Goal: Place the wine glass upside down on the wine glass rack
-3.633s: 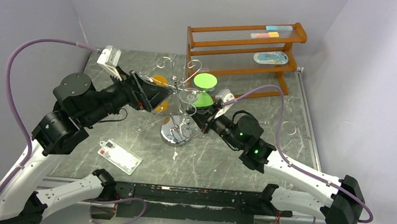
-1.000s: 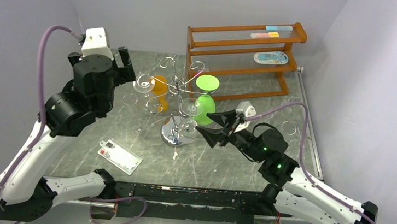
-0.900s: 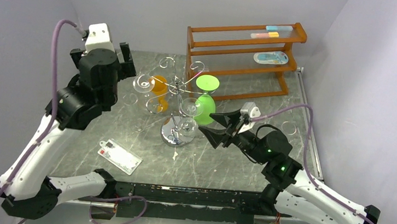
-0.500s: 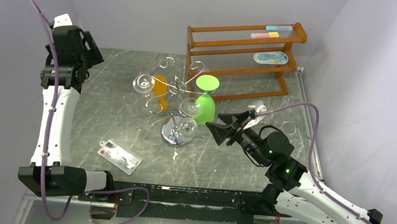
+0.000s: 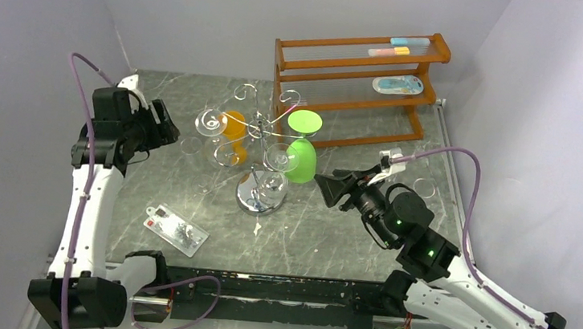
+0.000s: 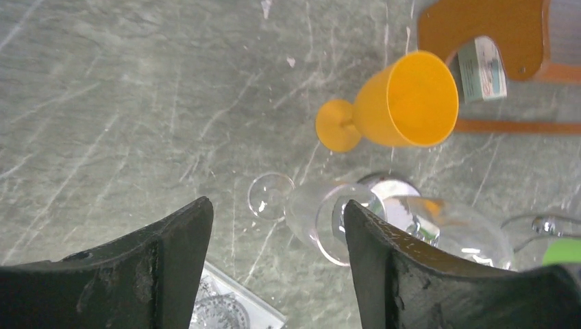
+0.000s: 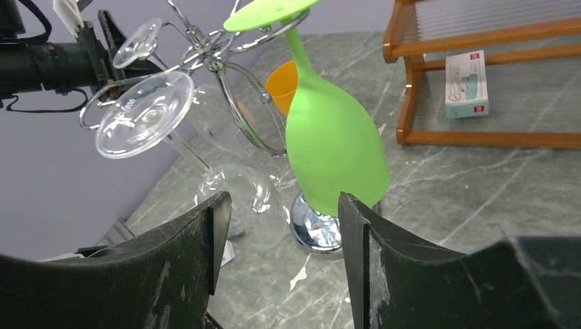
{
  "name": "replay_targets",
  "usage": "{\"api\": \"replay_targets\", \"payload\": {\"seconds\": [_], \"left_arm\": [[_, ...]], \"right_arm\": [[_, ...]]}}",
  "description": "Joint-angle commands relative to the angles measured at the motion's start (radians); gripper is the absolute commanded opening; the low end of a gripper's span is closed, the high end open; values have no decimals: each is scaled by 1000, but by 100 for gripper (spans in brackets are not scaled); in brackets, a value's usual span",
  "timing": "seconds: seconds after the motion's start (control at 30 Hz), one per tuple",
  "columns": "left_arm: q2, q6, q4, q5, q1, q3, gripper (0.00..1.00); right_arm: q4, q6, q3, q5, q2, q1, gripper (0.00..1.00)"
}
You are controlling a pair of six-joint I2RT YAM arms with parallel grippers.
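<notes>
Right gripper [image 5: 326,177] level, facing rack [image 5: 262,130]

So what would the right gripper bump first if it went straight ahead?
Most likely the green wine glass hanging upside down on the wine glass rack: its bowl fills the gap ahead of the right gripper, though depth is unclear.

Both arms out right now; my left arm [image 5: 86,209] is standing tall off its base, elbow way up, wrist folding over so my left gripper [image 5: 165,124] is pointing off to the right; its jaws are sitting apart, black fingers [image 6: 164,267] filling the bottom of the wrist view; my right arm [image 5: 462,290] is reaching forward and level; my right gripper [image 5: 329,178] is aiming left, jaws parted too.
</notes>
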Motion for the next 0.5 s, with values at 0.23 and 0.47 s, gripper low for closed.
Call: {"api": "replay_targets", "payload": {"seconds": [0.23,0.47], "left_arm": [[41,21,50,215,3,-103,60],[112,47,25,145,-2,-96,46]], "right_arm": [[-35,32,21,17,-2,-4,62],[-30,38,7,25,-20,-6,61]]}}
